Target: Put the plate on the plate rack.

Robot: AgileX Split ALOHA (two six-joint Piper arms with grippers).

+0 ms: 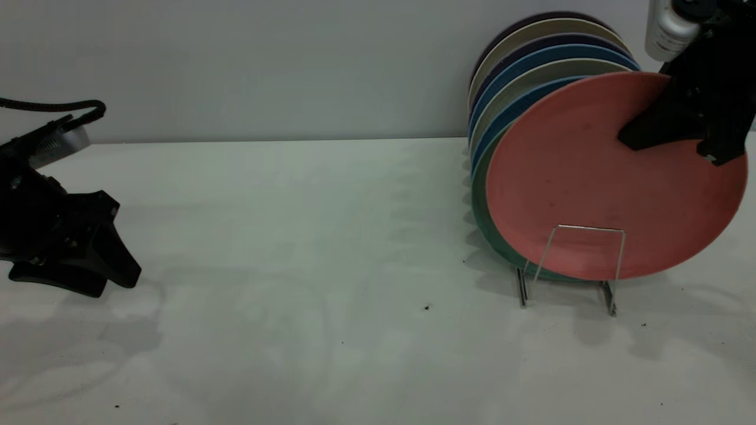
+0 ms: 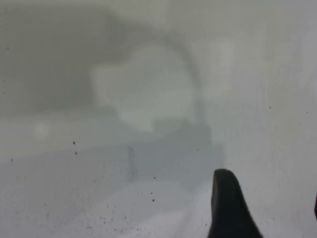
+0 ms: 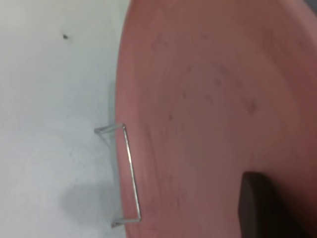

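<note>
The salmon-pink plate (image 1: pixel 596 183) stands nearly upright at the front of the plate rack (image 1: pixel 582 260), a thin silver wire rack. Its lower rim is down behind the rack's front loop (image 3: pixel 128 171), just in front of a teal-green plate (image 1: pixel 479 195). My right gripper (image 1: pixel 641 133) is shut on the pink plate's upper right rim. One dark finger (image 3: pixel 260 208) lies on the plate's face (image 3: pixel 208 99); the other is hidden behind the plate. My left gripper (image 1: pixel 100 280) is parked low over the table at the far left, open, with nothing between its fingers (image 2: pixel 228 208).
Behind the pink plate, several more plates (image 1: pixel 531 53) in blue, cream and dark tones stand in the rack's rear slots. A white bottle-shaped part (image 1: pixel 667 29) shows at the top right by the right arm. The white table (image 1: pixel 307 236) has a few dark specks.
</note>
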